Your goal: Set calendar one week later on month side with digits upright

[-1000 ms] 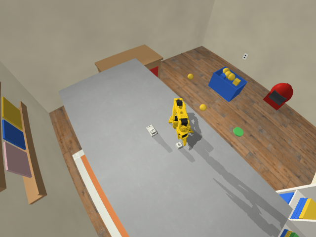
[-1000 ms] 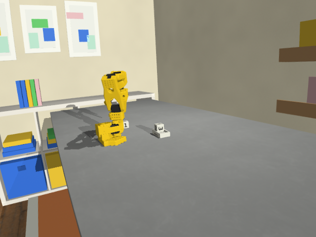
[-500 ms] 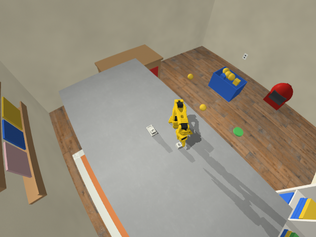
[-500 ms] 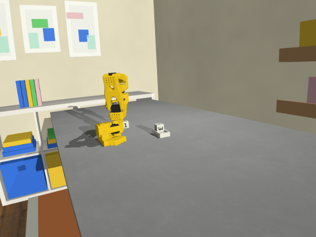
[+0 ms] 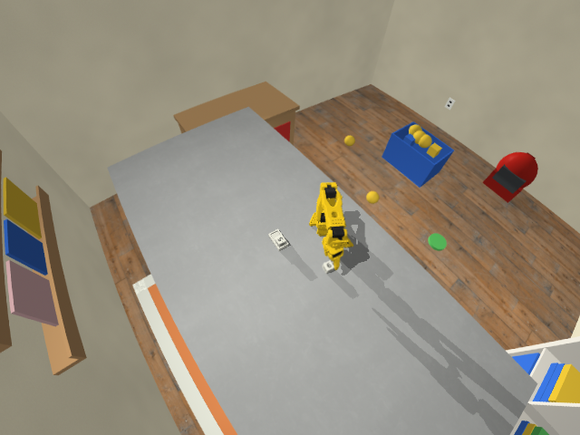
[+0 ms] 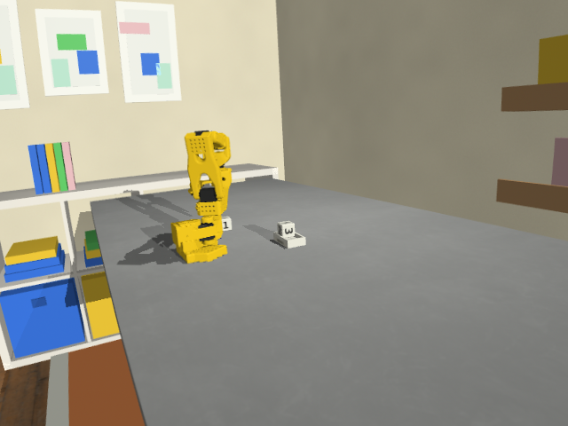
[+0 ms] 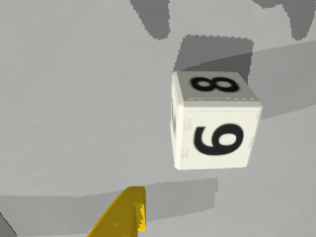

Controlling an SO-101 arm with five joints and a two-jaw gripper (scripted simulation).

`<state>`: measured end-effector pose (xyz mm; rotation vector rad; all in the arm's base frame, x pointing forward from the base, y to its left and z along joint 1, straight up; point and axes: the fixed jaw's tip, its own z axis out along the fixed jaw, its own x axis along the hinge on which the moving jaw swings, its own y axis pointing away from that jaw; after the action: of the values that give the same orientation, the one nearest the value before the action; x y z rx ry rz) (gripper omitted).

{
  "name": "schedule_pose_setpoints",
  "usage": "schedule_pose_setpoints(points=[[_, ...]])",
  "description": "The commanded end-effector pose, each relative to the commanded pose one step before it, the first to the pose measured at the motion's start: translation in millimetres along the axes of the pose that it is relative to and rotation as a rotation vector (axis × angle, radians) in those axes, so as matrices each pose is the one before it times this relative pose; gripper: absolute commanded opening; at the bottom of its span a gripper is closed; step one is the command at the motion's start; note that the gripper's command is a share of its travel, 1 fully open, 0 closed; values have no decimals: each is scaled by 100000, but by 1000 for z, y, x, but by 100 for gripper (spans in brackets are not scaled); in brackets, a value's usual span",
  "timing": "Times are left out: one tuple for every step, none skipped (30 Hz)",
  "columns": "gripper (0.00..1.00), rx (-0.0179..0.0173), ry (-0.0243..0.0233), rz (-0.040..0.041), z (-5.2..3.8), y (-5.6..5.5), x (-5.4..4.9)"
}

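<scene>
From the top view I see my yellow arm [image 5: 332,213] [image 6: 201,167] bent over the grey table [image 5: 225,197] [image 6: 348,297] [image 7: 74,99], with its gripper [image 5: 335,265] [image 7: 130,212] low at the loose cube [image 5: 328,265] [image 6: 225,224] [image 7: 217,135]. From here I can't tell whether they touch. The white tray [image 5: 273,233] [image 6: 293,242] lies well apart from that cube, on the table, with the other cube [image 5: 281,240] [image 6: 286,229] in it. A mark like a 5 shows on top of that one.

In the exterior view the tray sits flat, and the cube in it turns a 3 toward me, lying on its side rather than upright. Part of the loose cube peeks out past the arm, showing a 1. It is outside the tray, so I don't have the pair side by side. The arm hides my gripper here.

Through the wrist view the loose cube rests on the table with a large 6 or 9 facing me; I can't tell which. An 8 is on the neighbouring face. One yellow finger [image 7: 118,217] shows below and left of the cube, apart from it in the picture. My gripper is partly open, roughly a third of its range, and has hold of nothing.
</scene>
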<state>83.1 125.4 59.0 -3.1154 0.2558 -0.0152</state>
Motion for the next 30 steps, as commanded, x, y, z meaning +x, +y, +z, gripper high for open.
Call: schedule_pose_setpoints(points=[[35,188,-23,1693,522,-1052,4200],[35,0,0,0,0,0,0],[35,0,0,0,0,0,0],[35,0,0,0,0,0,0],[35,0,0,0,0,0,0],[35,0,0,0,0,0,0],[35,0,0,0,0,0,0],[35,0,0,0,0,0,0],[35,0,0,0,0,0,0],[35,0,0,0,0,0,0],[35,0,0,0,0,0,0],[35,0,0,0,0,0,0],[35,0,0,0,0,0,0],[35,0,0,0,0,0,0],[35,0,0,0,0,0,0],[35,0,0,-1,4,-5,2],[35,0,0,0,30,1,0],[35,0,0,0,78,-10,5],[35,0,0,0,139,-21,11],[35,0,0,0,223,-31,10],[35,0,0,0,319,-41,21],[35,0,0,0,416,-50,20],[35,0,0,0,530,-66,30],[35,0,0,0,644,-81,35],[35,0,0,0,759,-84,34],[35,0,0,0,873,-100,39],[35,0,0,0,987,-97,44],[35,0,0,0,1101,-106,49],[35,0,0,0,1203,-110,42],[35,0,0,0,1299,-102,47]])
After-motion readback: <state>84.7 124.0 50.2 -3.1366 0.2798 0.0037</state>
